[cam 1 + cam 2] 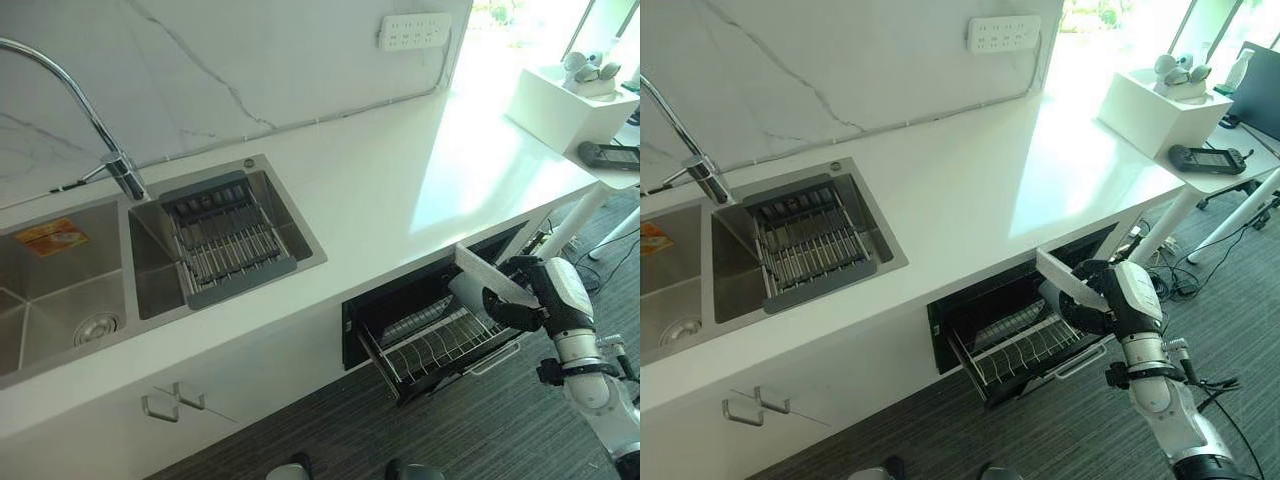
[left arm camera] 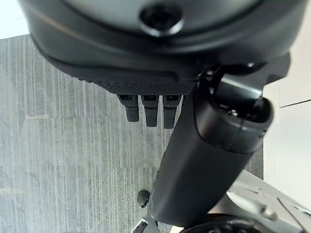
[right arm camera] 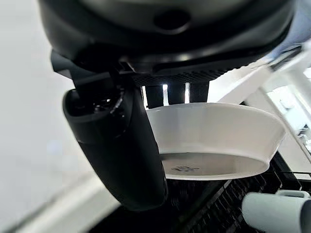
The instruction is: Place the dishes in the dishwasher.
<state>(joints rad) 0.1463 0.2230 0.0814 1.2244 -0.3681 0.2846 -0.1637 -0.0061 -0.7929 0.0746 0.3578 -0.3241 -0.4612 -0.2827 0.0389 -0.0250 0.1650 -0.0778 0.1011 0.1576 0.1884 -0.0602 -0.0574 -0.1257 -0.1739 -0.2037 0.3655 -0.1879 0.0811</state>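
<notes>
- Carpet (image 1: 480,430), grey and ribbed in fine lines, lies nearest, along the 6 o'clock edge of the head views.
- Right hand (image 1: 515,305), dark and matte, sits at about 4 o'clock, its thumb and fingers pinching a white plate (image 1: 492,275).
- That plate is smooth, glossy and round with a shallow sloped wall and a flat base; it is held tilted, just above the right end of the dishwasher's rack.
- Dishwasher drawer (image 1: 400,330) is a black box set under the counter and pulled out; its wire rack (image 1: 440,345) is made of thin metal bars in rows.
- Counter (image 1: 400,190) is a smooth, shiny white slab running from 9 o'clock to 2 o'clock.
- Steel sink (image 1: 60,300) at 9 o'clock has two brushed basins; the right basin holds a grey-framed drying rack (image 1: 228,240) of metal rods, and a curved chrome tap (image 1: 95,120) rises behind.
- White power strip (image 1: 413,30) hangs on the marbled wall at 12 o'clock.
- Left hand (image 2: 150,109) shows in its wrist view above the carpet, fingers straight and relaxed, holding nothing.
</notes>
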